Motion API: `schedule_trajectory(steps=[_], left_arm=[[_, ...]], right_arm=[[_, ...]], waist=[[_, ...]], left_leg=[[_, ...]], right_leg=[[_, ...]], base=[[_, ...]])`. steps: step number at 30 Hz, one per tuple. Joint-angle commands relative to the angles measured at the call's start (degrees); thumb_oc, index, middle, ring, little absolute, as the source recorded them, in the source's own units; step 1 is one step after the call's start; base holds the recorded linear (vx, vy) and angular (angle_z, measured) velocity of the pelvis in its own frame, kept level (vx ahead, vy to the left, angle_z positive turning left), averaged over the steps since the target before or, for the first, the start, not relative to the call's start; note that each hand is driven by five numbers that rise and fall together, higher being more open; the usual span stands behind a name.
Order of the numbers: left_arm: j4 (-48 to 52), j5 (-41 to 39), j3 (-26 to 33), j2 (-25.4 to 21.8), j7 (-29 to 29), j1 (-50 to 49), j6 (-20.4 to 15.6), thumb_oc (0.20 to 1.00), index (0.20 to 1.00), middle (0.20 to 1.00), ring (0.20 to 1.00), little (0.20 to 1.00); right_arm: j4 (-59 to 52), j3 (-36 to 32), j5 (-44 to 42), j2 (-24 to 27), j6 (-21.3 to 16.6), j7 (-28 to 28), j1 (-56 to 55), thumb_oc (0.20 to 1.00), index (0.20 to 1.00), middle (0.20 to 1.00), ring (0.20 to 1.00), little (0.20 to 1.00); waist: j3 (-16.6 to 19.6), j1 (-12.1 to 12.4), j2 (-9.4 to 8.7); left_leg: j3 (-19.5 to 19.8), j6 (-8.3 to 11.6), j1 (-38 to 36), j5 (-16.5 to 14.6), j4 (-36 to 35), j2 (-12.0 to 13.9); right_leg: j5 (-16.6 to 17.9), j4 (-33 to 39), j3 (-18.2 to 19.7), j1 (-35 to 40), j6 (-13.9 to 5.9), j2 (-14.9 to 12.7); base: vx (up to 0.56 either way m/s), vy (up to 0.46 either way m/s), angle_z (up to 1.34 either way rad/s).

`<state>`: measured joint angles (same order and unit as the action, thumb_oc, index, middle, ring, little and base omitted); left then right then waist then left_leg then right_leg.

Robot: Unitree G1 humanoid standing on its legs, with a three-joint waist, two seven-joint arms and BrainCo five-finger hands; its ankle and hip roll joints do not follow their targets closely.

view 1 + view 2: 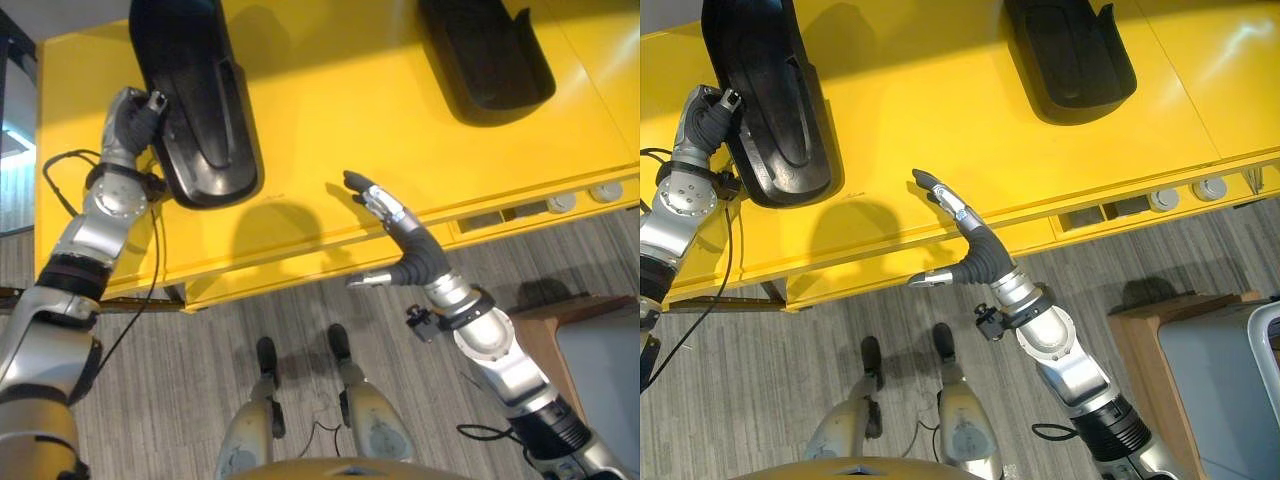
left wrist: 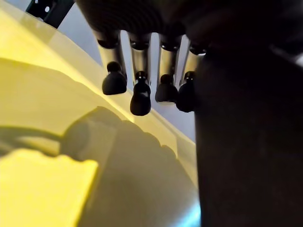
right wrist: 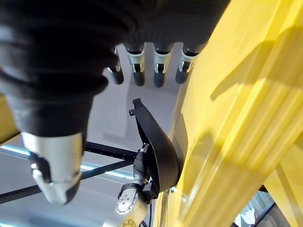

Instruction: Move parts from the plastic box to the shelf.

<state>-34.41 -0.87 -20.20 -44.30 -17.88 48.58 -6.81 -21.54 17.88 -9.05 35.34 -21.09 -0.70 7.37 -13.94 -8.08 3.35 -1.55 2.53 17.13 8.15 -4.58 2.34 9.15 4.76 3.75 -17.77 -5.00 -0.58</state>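
A long black moulded part (image 1: 195, 110) is held tilted over the yellow shelf top (image 1: 330, 120) at the left. My left hand (image 1: 132, 118) sits against its left rim, fingers (image 2: 140, 90) closed on it. A second black part (image 1: 485, 55) lies at the back right, with no hand near it. My right hand (image 1: 415, 250) hovers open over the shelf's front edge near the middle, fingers spread and thumb out, holding nothing. Past the right hand's straight fingers (image 3: 158, 68), the right wrist view shows the left part (image 3: 156, 146) side-on.
Round knobs (image 1: 560, 203) and slots sit along the shelf's front edge at the right. A wooden stand with a grey box (image 1: 1210, 350) is on the floor at the lower right. Bare yellow surface lies between the two parts.
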Motion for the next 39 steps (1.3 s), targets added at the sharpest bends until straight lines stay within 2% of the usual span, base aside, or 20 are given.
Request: schedule_trajectory(steps=[1, 2, 10, 20, 28, 30, 32, 35, 36, 37, 39], left_arm=[[-3.0, 4.3, 0.8, -3.0, -0.7, 3.1, -0.5, 0.598, 0.598, 0.598, 0.598, 0.598], [-3.2, 4.3, 0.9, -2.7, -1.0, 3.2, -0.6, 1.000, 1.000, 1.000, 1.000, 1.000], [-2.0, 4.8, 1.4, -2.9, -1.0, 2.1, -0.5, 1.000, 1.000, 1.000, 1.000, 1.000], [-3.9, 4.7, 2.3, 0.4, -4.4, 4.7, 1.0, 1.000, 1.000, 1.000, 1.000, 1.000], [2.1, 4.6, 5.1, -0.5, -7.7, 4.6, 0.5, 1.000, 1.000, 1.000, 1.000, 1.000], [7.3, 6.4, 6.5, -1.4, -9.3, 3.9, -0.4, 1.000, 1.000, 1.000, 1.000, 1.000], [8.8, 7.0, 7.1, -1.5, -9.2, 2.9, -0.4, 1.000, 1.000, 1.000, 1.000, 1.000], [16.2, 8.0, 10.8, -1.7, -8.1, -4.1, -1.9, 1.000, 1.000, 1.000, 1.000, 1.000], [21.3, 7.8, 14.4, -0.8, -6.8, -11.0, -3.4, 1.000, 1.000, 1.000, 1.000, 1.000], [21.4, 7.8, 14.6, -0.8, -6.8, -11.2, -3.4, 1.000, 1.000, 1.000, 1.000, 1.000], [28.1, 7.1, 18.0, 1.4, -4.0, -20.1, -5.3, 1.000, 1.000, 1.000, 1.000, 1.000]], right_arm=[[-2.3, -1.0, -0.3, -0.8, -3.2, 0.6, -0.1, 1.000, 1.000, 1.000, 1.000, 1.000], [-2.0, -1.2, -0.6, -1.1, -3.2, 0.7, -0.4, 1.000, 1.000, 1.000, 1.000, 1.000], [-2.1, -1.6, -2.4, -1.9, -3.4, -0.2, -1.6, 1.000, 1.000, 1.000, 1.000, 1.000], [-1.5, -2.1, -2.7, -2.0, -3.2, 0.5, -1.5, 1.000, 1.000, 1.000, 1.000, 1.000], [0.3, -3.2, -2.3, -2.1, -2.2, 0.3, -3.0, 1.000, 1.000, 1.000, 1.000, 1.000], [1.4, -3.3, -1.6, -2.0, -1.8, -0.3, -3.0, 1.000, 1.000, 1.000, 1.000, 1.000], [1.5, -3.4, -1.5, -2.0, -1.5, -0.6, -3.1, 1.000, 1.000, 1.000, 1.000, 1.000], [2.2, -3.5, -2.3, -2.2, -0.7, -2.5, -3.1, 1.000, 1.000, 1.000, 1.000, 1.000], [3.0, -3.0, -3.6, -2.4, 0.1, -4.6, -3.0, 1.000, 1.000, 1.000, 1.000, 1.000], [3.0, -2.9, -3.6, -2.3, 0.1, -4.6, -2.9, 1.000, 1.000, 1.000, 1.000, 1.000], [3.9, -2.2, -6.1, -3.1, 1.1, -6.9, -3.2, 1.000, 1.000, 1.000, 1.000, 1.000]], waist=[[1.9, -0.2, -2.51], [1.8, -0.3, -2.56], [2.1, -0.3, -2.68], [3.0, -0.4, -2.96], [6.9, 0.2, -2.83], [9.3, 0.6, -2.90], [9.9, 0.7, -2.93], [11.5, 1.5, -3.19], [12.6, 2.2, -3.43], [12.6, 2.1, -3.39], [13.5, 2.9, -3.77]], left_leg=[[-0.2, -0.51, -5.7, -7.9, -0.4, -1.3], [-0.2, -0.52, -5.8, -8.0, -0.4, -1.3], [-0.5, -0.53, -6.3, -8.3, -0.4, -1.1], [-0.7, -0.52, -6.9, -8.6, -0.4, -0.9], [-0.9, -0.55, -10.3, -9.7, -0.4, -0.9], [-0.8, -0.54, -12.8, -10.4, -0.4, -1.2], [-0.7, -0.57, -13.7, -10.7, -0.4, -1.3], [-0.5, -0.73, -15.8, -11.2, -0.4, -1.4], [-0.4, -0.86, -17.3, -11.7, -0.4, -1.5], [-0.4, -0.86, -17.3, -11.7, -0.4, -1.5], [0.0, -1.09, -18.5, -12.1, -0.4, -1.6]], right_leg=[[-5.9, 0.2, 1.4, 4.3, -1.24, 0.5], [-6.0, 0.2, 1.4, 4.4, -1.24, 0.6], [-6.0, 0.2, 1.5, 4.7, -1.20, 0.6], [-6.4, 0.2, 1.4, 5.2, -1.29, 0.6], [-7.5, 0.2, 1.0, 8.7, -1.27, 0.2], [-8.0, 0.2, 0.0, 11.4, -1.44, -0.3], [-8.1, 0.2, -0.2, 12.3, -1.43, -0.4], [-8.5, -0.1, -0.9, 14.6, -1.28, -0.8], [-9.0, -0.4, -1.1, 16.1, -1.08, -1.1], [-9.0, -0.4, -1.2, 16.1, -1.08, -1.1], [-9.5, -0.9, -1.3, 17.2, -0.76, -1.3]], base=[[0.00, 0.000, 0.00], [0.00, 0.000, 0.00], [0.00, 0.003, 0.02], [0.00, 0.000, 0.00], [0.05, 0.018, -0.01], [0.06, 0.037, 0.03], [0.03, 0.023, 0.05], [0.04, 0.027, 0.07], [0.05, 0.028, 0.05], [0.01, 0.033, 0.01], [0.03, 0.025, 0.04]])
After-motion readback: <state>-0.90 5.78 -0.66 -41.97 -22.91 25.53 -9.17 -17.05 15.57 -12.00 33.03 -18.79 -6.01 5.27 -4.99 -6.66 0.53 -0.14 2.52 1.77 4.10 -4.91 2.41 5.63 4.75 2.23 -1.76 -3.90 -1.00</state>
